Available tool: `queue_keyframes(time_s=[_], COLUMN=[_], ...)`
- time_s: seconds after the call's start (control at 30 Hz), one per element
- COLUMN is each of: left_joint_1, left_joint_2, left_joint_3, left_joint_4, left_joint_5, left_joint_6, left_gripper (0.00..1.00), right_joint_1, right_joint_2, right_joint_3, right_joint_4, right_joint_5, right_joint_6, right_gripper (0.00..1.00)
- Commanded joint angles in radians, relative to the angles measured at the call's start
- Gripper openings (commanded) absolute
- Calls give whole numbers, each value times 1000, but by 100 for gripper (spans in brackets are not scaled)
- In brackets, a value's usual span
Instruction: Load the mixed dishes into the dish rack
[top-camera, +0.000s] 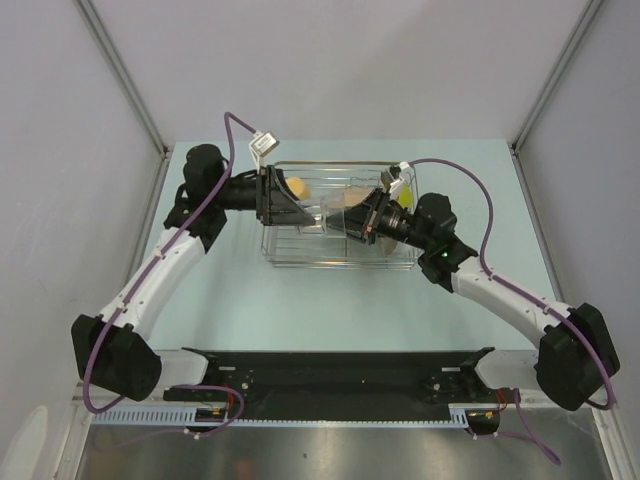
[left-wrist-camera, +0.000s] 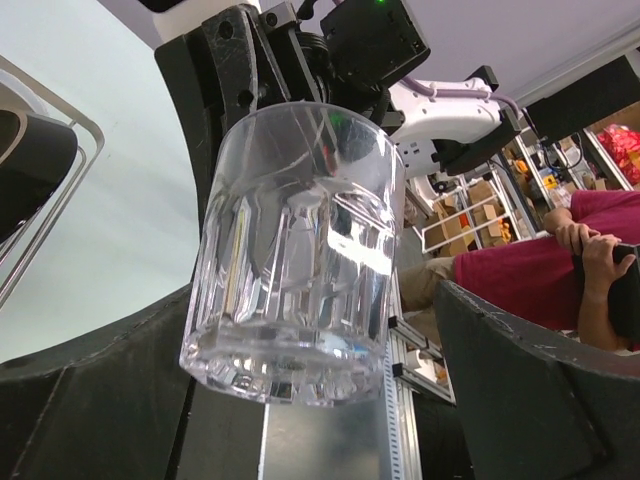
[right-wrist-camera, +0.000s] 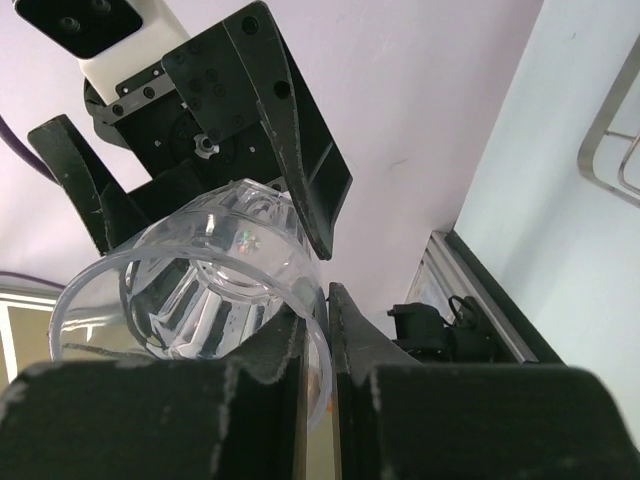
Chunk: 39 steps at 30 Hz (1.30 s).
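A small clear glass (left-wrist-camera: 300, 250) hangs tilted in the air over the dish rack (top-camera: 300, 255), a silver wire basket at mid-table. My right gripper (right-wrist-camera: 327, 320) is shut on the glass (right-wrist-camera: 200, 280), with the wall at its rim pinched between the two fingers. Coming from the opposite side, my left gripper (left-wrist-camera: 315, 300) stands open, and its fingers (left-wrist-camera: 540, 390) straddle the glass's thick base with a gap on each side. From above, the glass (top-camera: 333, 217) sits between the left gripper (top-camera: 300, 212) and the right gripper (top-camera: 362, 224).
A yellow-orange item (top-camera: 297, 187) and a tan item (top-camera: 352, 208) lie inside the rack, partly hidden by the arms. The rack's wire rim (left-wrist-camera: 70, 190) shows at the left of the left wrist view. Grey walls enclose the table on three sides.
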Motion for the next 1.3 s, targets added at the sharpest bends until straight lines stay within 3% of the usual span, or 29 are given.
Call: queue_keyframes(time_s=[0.0,0.27,0.47,0.5,0.57,0.6,0.67,0.77,1.0,1.1,1.23,1.27], left_joint_1=[-10,-10,-10,-10,-10,-10,-10,-8,51,91,125,130], left_joint_2=[-4,-14,-30,-33,-39,-39,-34,-34,-19,-7,25,33], left_joint_3=[39,30,18,15,9,6,16,44,117,154,243,269], left_joint_4=[27,34,27,19,18,15,-4,-71,-156,-220,-422,-553], left_joint_5=[-1,-1,4,5,4,4,7,2,12,6,-28,-51], left_joint_6=[12,16,32,36,41,41,58,102,154,203,416,479], left_gripper=[100,96,65,48,32,13,0,0,0,0,0,0], right_joint_1=[19,38,39,39,38,36,36,33,-20,-37,-78,-88], right_joint_2=[32,65,57,56,52,52,54,43,3,-18,-40,-49], right_joint_3=[54,54,54,55,54,55,54,54,54,54,55,54], right_joint_4=[146,203,200,209,208,197,179,125,38,-13,-115,-146], right_joint_5=[10,37,80,93,108,116,117,126,114,108,85,73], right_joint_6=[33,44,23,18,11,0,-9,-40,-85,-106,-141,-155], right_gripper=[0,0,0,0,0,0,0,3,35,36,45,46])
